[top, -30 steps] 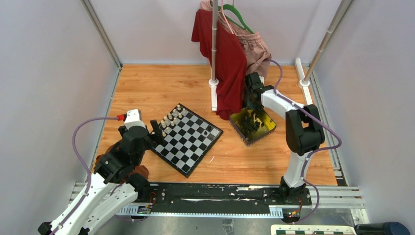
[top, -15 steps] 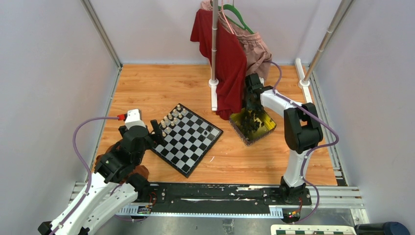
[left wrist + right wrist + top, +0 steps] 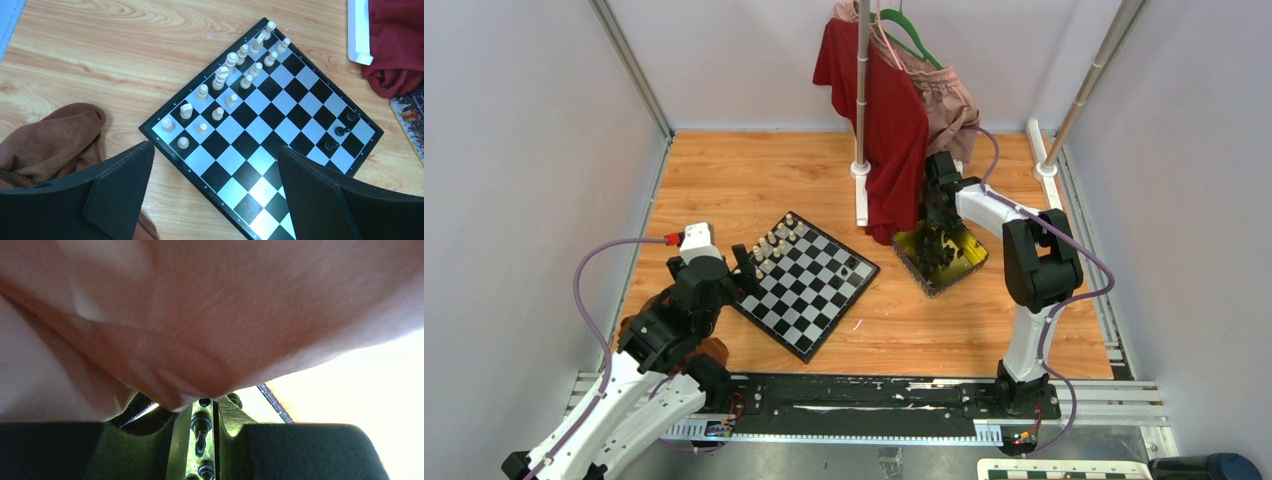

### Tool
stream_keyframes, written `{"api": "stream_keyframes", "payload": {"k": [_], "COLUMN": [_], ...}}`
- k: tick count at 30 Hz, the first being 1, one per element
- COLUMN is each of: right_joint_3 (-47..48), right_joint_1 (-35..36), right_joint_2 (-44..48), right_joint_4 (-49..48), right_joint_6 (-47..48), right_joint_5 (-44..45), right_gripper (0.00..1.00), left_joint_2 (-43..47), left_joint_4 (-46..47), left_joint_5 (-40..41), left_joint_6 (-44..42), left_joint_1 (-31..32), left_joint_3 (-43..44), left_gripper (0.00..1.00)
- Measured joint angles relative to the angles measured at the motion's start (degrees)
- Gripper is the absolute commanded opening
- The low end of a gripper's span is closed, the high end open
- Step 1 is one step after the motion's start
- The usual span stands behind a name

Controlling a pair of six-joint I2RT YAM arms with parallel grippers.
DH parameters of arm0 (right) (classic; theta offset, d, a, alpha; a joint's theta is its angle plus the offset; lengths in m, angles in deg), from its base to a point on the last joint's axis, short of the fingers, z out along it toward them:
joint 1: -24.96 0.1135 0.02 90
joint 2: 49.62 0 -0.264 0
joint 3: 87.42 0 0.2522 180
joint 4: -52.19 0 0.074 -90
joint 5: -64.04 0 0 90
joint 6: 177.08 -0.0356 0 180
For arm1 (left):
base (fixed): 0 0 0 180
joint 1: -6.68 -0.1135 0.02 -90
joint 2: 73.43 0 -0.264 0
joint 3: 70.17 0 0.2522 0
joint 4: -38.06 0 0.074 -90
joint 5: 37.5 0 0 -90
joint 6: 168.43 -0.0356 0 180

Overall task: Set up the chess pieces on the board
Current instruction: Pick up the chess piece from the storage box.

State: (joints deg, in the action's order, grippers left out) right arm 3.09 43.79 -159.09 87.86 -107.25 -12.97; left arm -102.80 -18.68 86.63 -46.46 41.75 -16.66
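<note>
Likely light, hard, slick, tippy black piece (image 3: 200, 426) in far-right tray (image 3: 974, 255): best pinched at stem; right end effector (image 3: 202, 440) close about it, grip unclear; left end effector (image 3: 215, 148) spread.

Board (image 3: 812, 302) left of tray (image 3: 936, 291)
</note>
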Motion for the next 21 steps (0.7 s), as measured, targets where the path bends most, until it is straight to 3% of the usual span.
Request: {"api": "stream_keyframes", "payload": {"k": [9, 15, 21], "right_joint_3": [-0.7, -0.9, -0.9], "right_joint_1": [-0.1, -0.1, -0.1], "right_joint_2": [0.0, 0.0, 0.0], "right_joint_4": [-0.6, -1.0, -1.0], "right_joint_6": [-0.3, -0.4, -0.4], "right_joint_5": [0.0, 0.0, 0.0], "right_gripper": [0.13, 0.0, 0.0], "left_joint_2": [0.0, 0.0, 0.0], "left_joint_4": [0.0, 0.0, 0.0], "left_joint_5": [0.0, 0.0, 0.0], "left_joint_6": [0.0, 0.0, 0.0], "left_joint_1": [0.0, 0.0, 0.0], "left_joint_3": [0.0, 0.0, 0.0], "left_gripper": [1.0, 1.0, 1.0]}}
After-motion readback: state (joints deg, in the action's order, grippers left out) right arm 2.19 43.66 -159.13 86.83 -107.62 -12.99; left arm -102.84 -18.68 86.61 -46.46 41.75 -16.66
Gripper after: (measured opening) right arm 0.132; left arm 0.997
